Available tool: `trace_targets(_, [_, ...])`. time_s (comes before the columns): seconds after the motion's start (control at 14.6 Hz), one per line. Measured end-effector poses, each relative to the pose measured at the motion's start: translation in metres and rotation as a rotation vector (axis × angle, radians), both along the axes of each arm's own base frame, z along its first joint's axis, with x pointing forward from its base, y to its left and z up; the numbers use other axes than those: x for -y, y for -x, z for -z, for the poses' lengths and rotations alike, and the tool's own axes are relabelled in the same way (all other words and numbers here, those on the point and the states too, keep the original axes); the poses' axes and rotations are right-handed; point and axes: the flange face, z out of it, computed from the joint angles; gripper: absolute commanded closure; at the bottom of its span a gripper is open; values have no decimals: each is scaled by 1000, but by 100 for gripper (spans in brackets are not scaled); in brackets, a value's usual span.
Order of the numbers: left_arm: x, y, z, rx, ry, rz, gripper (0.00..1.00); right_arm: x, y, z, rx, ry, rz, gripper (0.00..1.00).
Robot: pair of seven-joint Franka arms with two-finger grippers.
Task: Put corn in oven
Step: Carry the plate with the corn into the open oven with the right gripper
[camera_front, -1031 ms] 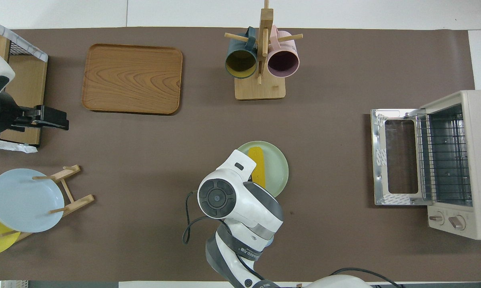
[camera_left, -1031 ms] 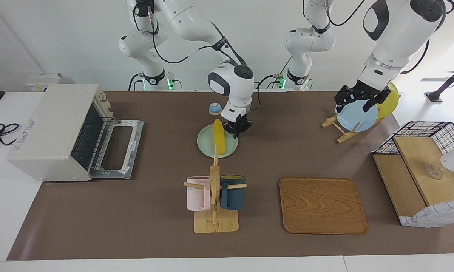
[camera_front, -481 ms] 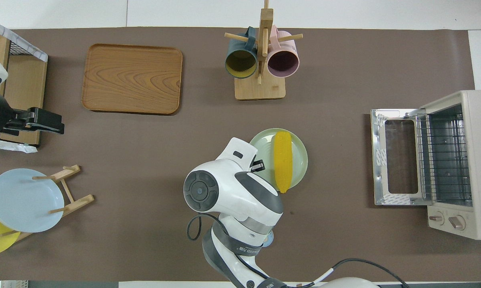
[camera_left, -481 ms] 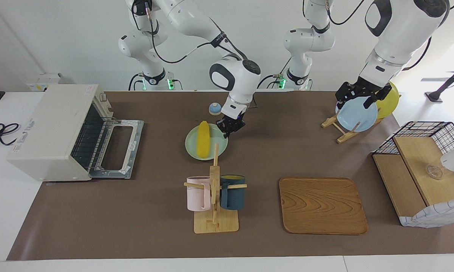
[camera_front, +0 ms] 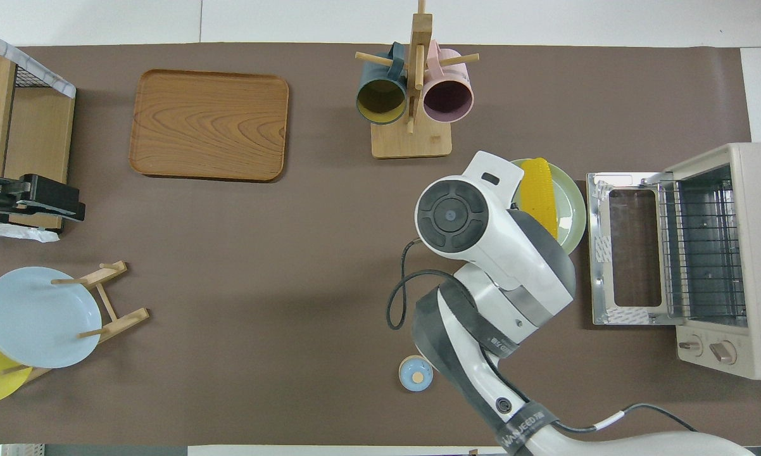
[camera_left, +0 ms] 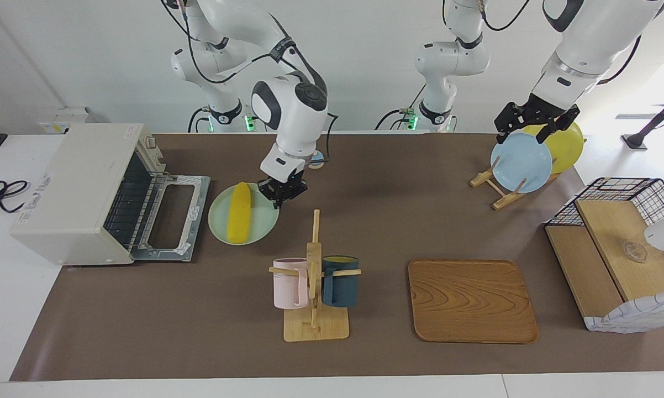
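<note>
I have my right gripper pinched shut on the rim of the pale green plate, at about three o'clock on the plate as the facing camera shows it, and the plate sits just in front of the toaster oven's lowered door, very near its edge. The corn cob lies on that plate, running roughly from twelve to six o'clock in the facing view, a little toward the oven from the plate's centre; nothing pins it there but its own weight. In the overhead view my own wrist covers much of the plate, but most of the cob shows at about nine o'clock from the door. My left gripper waits with its fingers spread wide, high up beside the wooden shelf, holding nothing. What worries me is the cob rolling: it is round and tapered, and a jerk or a tilt from my one-sided rim grip could send it off the plate onto the brown mat. The plate could also pivot about my fingertips, since I hold one edge only, or slip out of so thin a pinch. Pushing on, the rim might butt against the door's edge and stop dead, while the corn carries on. The rack inside looks low, so clearance will be tight.
</note>
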Motion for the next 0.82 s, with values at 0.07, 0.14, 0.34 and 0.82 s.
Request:
trace_targets(0.07, [0,0,0,-1,0,0,0,14,2,6,-15,8,20,100])
trace_targets(0.14, [0,0,0,-1,0,0,0,30,2,14,-32,16,47,100])
trace_targets(0.34, [0,0,1,-2,0,1,0,88,-4,33,-76,34,144,100])
trace_targets(0.82, [2,-8,15,-17,-1,1,0,184,-7,25,-107,27,238,100])
